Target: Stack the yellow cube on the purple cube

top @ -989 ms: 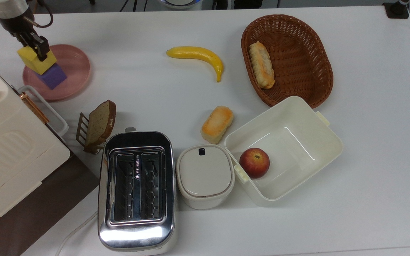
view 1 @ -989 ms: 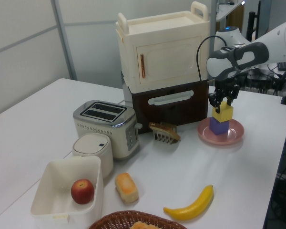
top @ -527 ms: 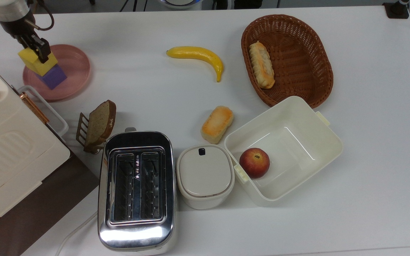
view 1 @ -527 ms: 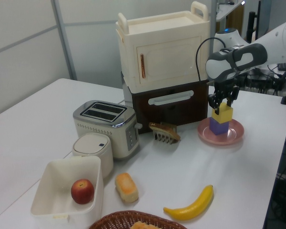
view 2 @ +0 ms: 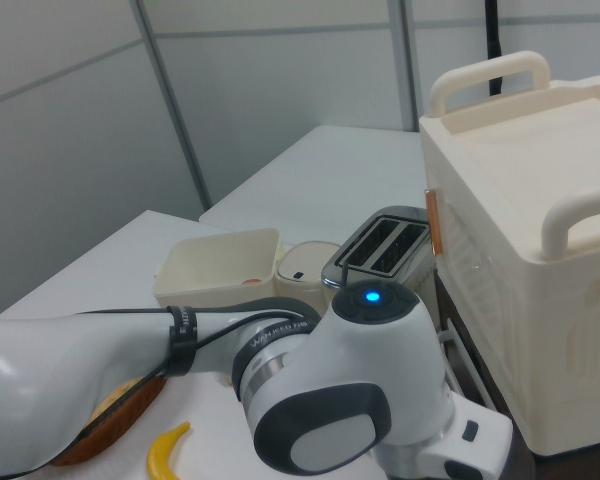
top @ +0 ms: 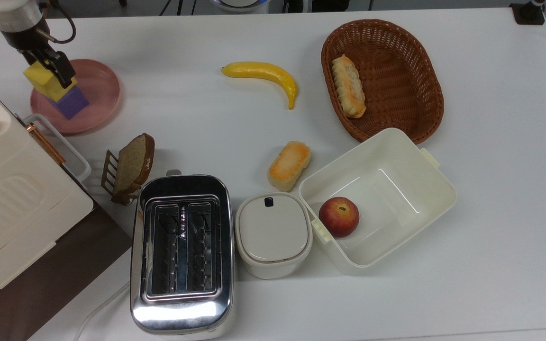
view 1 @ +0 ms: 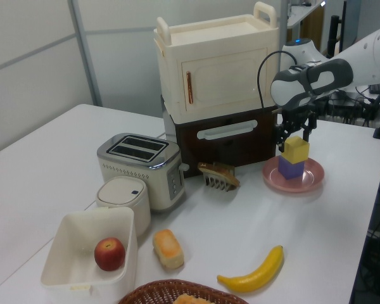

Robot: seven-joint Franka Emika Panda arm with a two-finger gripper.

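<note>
Overhead, fingers [view 1: 285, 134] (open) astride yellow cube [view 1: 296, 149]

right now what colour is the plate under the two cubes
Pink; the plate shows best in the top view.

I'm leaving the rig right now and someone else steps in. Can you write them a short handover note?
Hand: open, still down at the yellow cube, fingers astride its top.
Cubes: yellow cube sits on the purple cube, which stands on the pink plate next to the cabinet.
Done: the stack is made and released.
Left: lift the arm away without nudging the stack, and check it stands.
</note>
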